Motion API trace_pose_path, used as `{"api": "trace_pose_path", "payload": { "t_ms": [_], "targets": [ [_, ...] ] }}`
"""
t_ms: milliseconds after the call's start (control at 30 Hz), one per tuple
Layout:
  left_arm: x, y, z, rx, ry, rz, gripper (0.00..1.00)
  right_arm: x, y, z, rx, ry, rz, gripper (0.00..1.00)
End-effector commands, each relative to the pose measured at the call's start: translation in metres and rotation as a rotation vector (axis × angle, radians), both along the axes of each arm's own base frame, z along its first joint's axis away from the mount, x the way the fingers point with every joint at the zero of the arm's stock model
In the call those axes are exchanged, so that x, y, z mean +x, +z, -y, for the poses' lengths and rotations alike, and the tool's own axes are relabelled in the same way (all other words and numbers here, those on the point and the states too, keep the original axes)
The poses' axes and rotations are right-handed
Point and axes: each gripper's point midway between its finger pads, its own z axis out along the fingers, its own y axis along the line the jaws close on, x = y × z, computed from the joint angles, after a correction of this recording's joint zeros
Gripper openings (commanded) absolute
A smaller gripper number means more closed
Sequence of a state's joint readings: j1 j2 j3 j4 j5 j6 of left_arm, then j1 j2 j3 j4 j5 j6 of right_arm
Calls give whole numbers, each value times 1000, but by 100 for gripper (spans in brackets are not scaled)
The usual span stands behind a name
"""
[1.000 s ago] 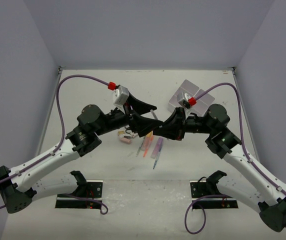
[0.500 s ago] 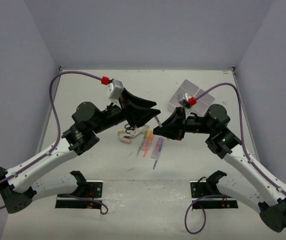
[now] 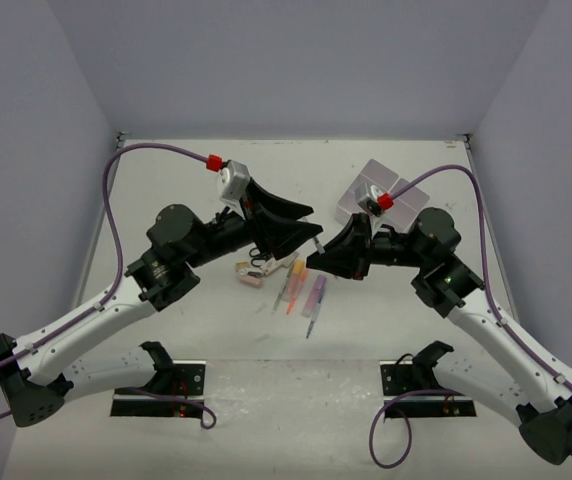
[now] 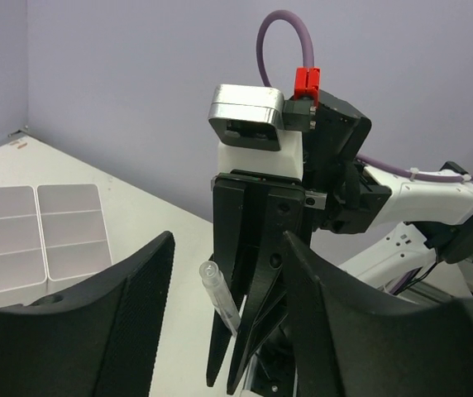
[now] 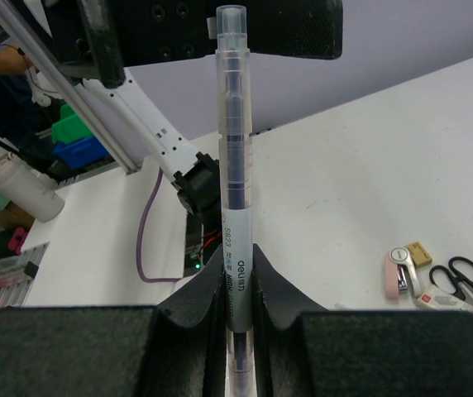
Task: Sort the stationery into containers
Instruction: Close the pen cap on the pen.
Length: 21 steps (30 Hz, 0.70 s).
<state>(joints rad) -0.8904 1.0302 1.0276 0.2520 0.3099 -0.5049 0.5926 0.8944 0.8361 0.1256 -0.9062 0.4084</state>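
on the left, your left gripper (image 4: 228,241) hangs with its jaws spread and nothing in them, turned to face its partner, which reads to me like a handover setup. below, markers (image 3: 315,291), scissors (image 3: 257,266) and an eraser (image 3: 251,281) lie loose on the desk (image 3: 166,190), so most sorting isn't done. your right gripper (image 5: 236,285) is clamped on a clear pen (image 5: 235,190), lifted with its free end up by the left jaws, and the white box (image 3: 371,185) sits further back on the right.

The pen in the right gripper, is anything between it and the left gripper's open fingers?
Nothing visible does. In the left wrist view the pen stands bare in the gap ahead of the left gripper, whose fingers are spread. The right gripper, clamping its other end, is behind it.
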Motion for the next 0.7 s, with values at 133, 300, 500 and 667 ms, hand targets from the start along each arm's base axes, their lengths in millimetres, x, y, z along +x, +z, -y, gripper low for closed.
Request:
{"api": "trace_pose_path", "payload": {
  "t_ms": [133, 300, 500, 667],
  "targets": [
    [5, 1, -4, -13, 16, 0, 27, -1, 24, 2, 40, -8, 54, 0],
    [1, -1, 1, -18, -23, -3, 20, -4, 27, 2, 45, 5, 59, 0],
    [-10, -8, 10, -28, -117, -29, 0, 4, 44, 5, 84, -63, 102, 0],
    [-16, -29, 25, 16, -208, -77, 0, 23, 69, 6, 168, -159, 158, 0]
  ]
}}
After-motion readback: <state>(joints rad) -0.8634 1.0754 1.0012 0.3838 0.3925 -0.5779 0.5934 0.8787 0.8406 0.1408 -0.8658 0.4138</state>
